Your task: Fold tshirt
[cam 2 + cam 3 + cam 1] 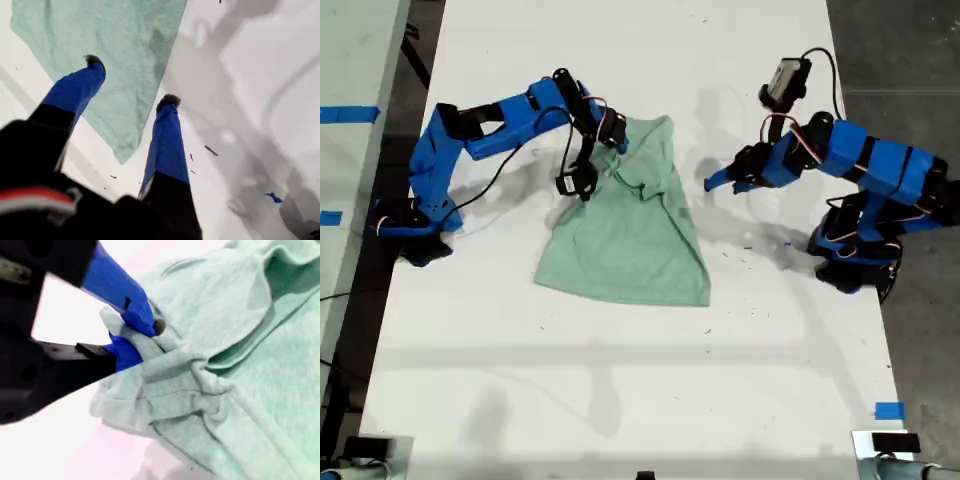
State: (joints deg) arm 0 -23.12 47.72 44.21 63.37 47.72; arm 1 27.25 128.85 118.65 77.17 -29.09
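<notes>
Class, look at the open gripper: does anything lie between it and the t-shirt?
Nothing visible does. My first gripper hangs open beside the t-shirt, with only bare white table between them. My second gripper already clamps the cloth.

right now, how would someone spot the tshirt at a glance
Look at the long white table with a blue arm on each side. The tshirt is the crumpled pale mint-green cloth between them, the only soft thing there, its bunched edge pinched in my second pincer.
</notes>
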